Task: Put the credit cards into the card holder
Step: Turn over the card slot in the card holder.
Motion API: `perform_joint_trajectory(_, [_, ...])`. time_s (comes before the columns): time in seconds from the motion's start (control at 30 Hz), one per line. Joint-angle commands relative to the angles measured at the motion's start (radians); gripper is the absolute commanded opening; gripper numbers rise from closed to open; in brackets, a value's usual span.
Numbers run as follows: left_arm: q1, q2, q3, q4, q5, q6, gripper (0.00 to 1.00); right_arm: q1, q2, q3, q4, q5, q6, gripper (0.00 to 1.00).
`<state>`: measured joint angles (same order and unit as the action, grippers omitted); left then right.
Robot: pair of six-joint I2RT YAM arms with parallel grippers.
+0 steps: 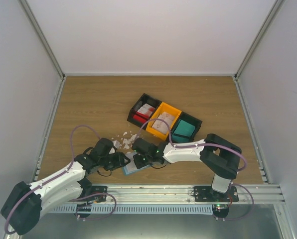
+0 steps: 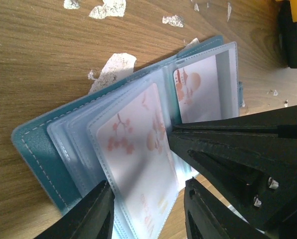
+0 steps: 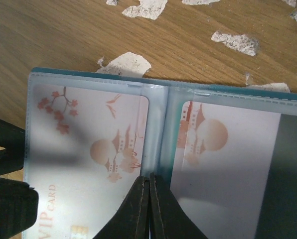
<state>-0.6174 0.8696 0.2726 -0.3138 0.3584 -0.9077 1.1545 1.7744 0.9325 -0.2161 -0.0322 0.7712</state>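
Open card holder (image 3: 161,129), spine top-to-bottom in right-wrist view. Right end effector (image 3: 149,178) pressed together at spine; left end effector (image 2: 148,191) spread astride lower-left page.

Bright, even light throughout; soft grey shadows cross the card holder (image 3: 161,127), and the closest foreground looks slightly blurred.

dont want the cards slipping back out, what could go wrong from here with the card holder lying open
1. The right fingers are shut, with their tips at the fold of the open card holder. If they lift, the pages may flop over.
2. The left fingers stand apart around the pocket edge over a card. Closing and pulling could drag it out.
3. Both pairs of fingers sit close together and might bump.
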Motion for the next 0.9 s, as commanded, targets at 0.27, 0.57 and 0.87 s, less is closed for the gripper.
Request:
perform_joint_trajectory(0.27, [-0.005,-0.024,-0.013,0.062,0.043,-0.007,0.30,0.004,0.096,-0.071,-0.080,-0.030,-0.006,0.03])
perform_joint_trajectory(0.57, [-0.005,-0.012,-0.025,0.191,0.148,0.007,0.39,0.000,-0.067,-0.070,-0.078,0.066,0.019,0.11])
perform_joint_trajectory(0.87, [-0.005,0.136,0.008,0.374,0.229,0.054,0.54,-0.125,-0.392,-0.102,-0.201,0.272,0.005,0.32])
